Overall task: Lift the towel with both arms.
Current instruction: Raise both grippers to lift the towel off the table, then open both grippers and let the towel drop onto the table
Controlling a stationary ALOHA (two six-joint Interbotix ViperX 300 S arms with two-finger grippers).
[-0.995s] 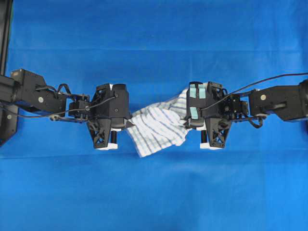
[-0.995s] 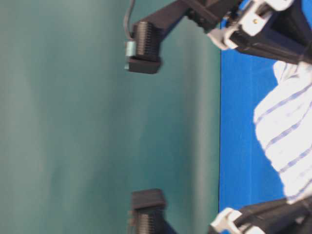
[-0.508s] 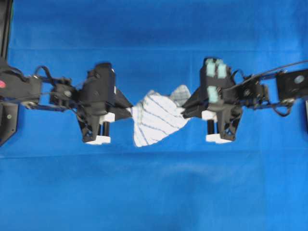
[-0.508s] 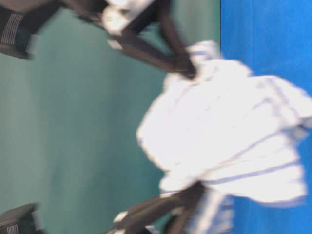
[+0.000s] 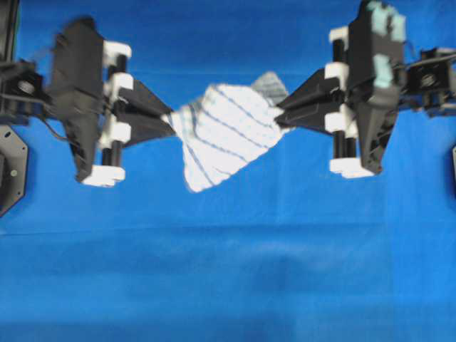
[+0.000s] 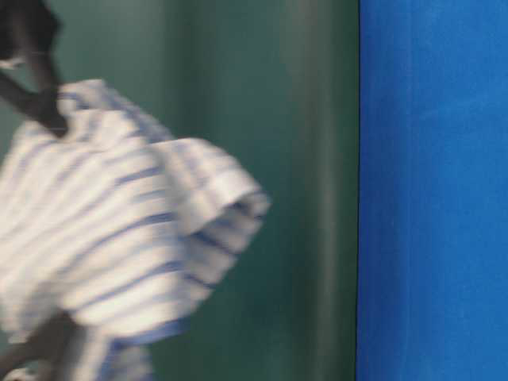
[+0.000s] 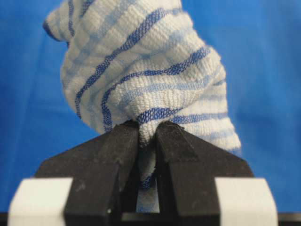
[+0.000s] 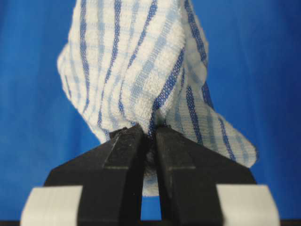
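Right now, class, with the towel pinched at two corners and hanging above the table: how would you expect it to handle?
Likely floppy: the towel sags and folds between the left gripper and right gripper. Probably light, since thin fingertip pinches hold it. Its looped weave looks grippy rather than slippery, so it seems unlikely to slide out.

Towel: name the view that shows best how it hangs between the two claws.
Overhead exterior: the whole towel spans from left claw to right claw. Table-level is blurred and shows it clear of the blue table. Each wrist view shows only one pinched corner.
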